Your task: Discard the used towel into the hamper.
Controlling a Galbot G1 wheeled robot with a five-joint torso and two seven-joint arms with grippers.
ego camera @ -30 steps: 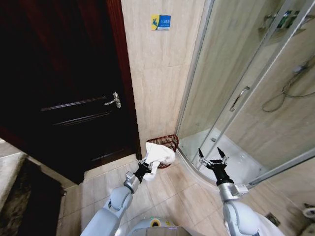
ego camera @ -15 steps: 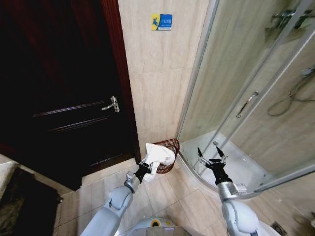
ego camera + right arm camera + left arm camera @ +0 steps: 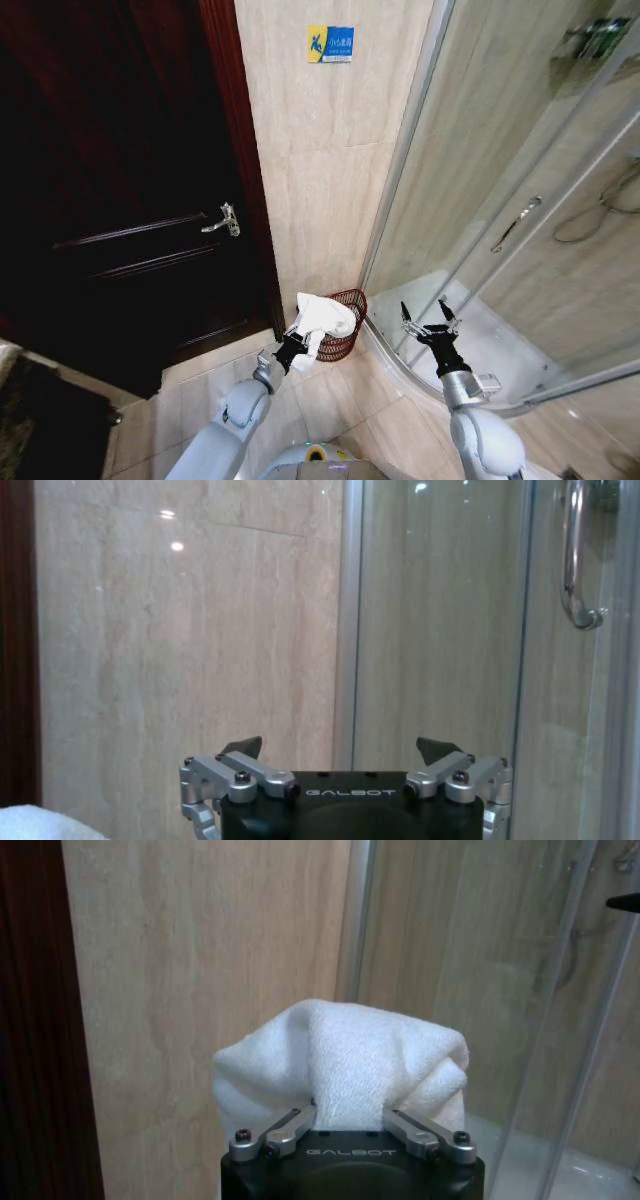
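Before the hamper [image 3: 345,322], left tool [image 3: 297,342] outstretched, gripping towel [image 3: 322,316]; right tool [image 3: 430,322] spread wide.

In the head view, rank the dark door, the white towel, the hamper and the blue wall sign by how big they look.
1. dark door
2. and 3. white towel and hamper, too alike to rank, since the towel covers part of the hamper
4. blue wall sign

Towel [image 3: 322,316] before hamper [image 3: 344,322] — door [image 3: 120,200] left, shower [image 3: 520,230] right.

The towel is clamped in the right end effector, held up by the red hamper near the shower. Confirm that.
Wrong arm: the head view shows the towel clamped in the left end effector, beside the hamper. The right end effector is open and empty.
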